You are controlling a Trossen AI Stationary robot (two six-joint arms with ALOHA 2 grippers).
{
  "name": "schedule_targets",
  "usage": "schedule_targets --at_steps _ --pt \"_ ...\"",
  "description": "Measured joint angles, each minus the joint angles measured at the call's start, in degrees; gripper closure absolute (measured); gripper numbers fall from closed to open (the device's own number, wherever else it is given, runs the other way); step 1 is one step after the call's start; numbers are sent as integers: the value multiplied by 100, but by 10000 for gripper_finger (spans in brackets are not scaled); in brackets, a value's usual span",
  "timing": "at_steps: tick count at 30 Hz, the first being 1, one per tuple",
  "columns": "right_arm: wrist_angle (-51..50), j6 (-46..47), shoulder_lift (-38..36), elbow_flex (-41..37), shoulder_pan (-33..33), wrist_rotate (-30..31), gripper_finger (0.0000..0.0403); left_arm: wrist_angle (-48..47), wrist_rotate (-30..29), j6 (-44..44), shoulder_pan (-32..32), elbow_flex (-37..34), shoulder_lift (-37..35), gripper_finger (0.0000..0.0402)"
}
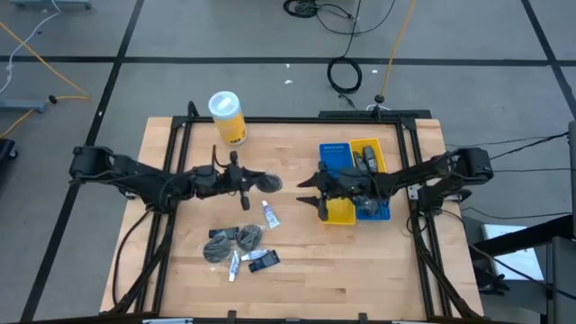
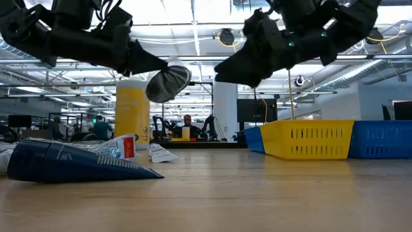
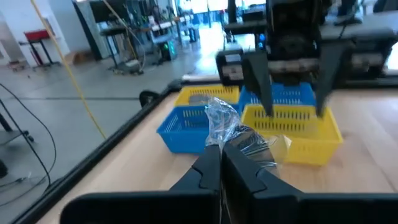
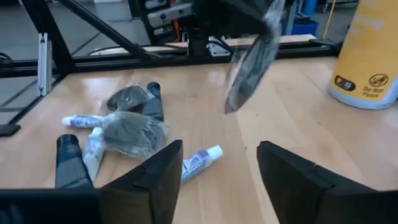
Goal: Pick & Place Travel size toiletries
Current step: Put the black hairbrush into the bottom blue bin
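**High view: one grey pouch in the air, most toiletries not yet moved**

High view showed a grey round pouch pinched in the closed fingers of the left gripper, lifted clear of the wood near the middle of the table. In the low view the same pouch hung well above the tabletop, tilted, in front of the yellow canister. The right gripper faced it from the tray side, its jaws standing apart and holding nothing, with a clear gap between its tips and the pouch.

Judged by how things lay, the job was early. The blue-and-yellow tray held something dark in a far compartment, though what it was could not be made out. On the table a white tube lay just beside the spot under the pouch, and nearer the front edge sat a loose cluster: two more grey pouches, two more tubes and two dark packets. All of these remained to be placed.

Room was fair. The two grippers were close to each other over the table's middle, so a handover or a pass toward the tray would probably need care. The stretch of bare wood between the pile and the tray was open, and the canister stood well back near the far edge.
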Motion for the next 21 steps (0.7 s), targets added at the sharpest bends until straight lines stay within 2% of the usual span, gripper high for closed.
schedule_targets --at_steps 7,12,16,21 --pt "584 239 854 559 -37 10 160 798 200 78 -40 5 568 398" --pt "677 144 1301 986 -35 -6 161 1002 382 17 -41 57 844 399" --pt "701 2 1410 1099 -37 4 193 944 487 -28 -47 137 972 395" --pt "693 -155 1413 1092 -39 20 276 916 492 -106 -71 202 1018 384"
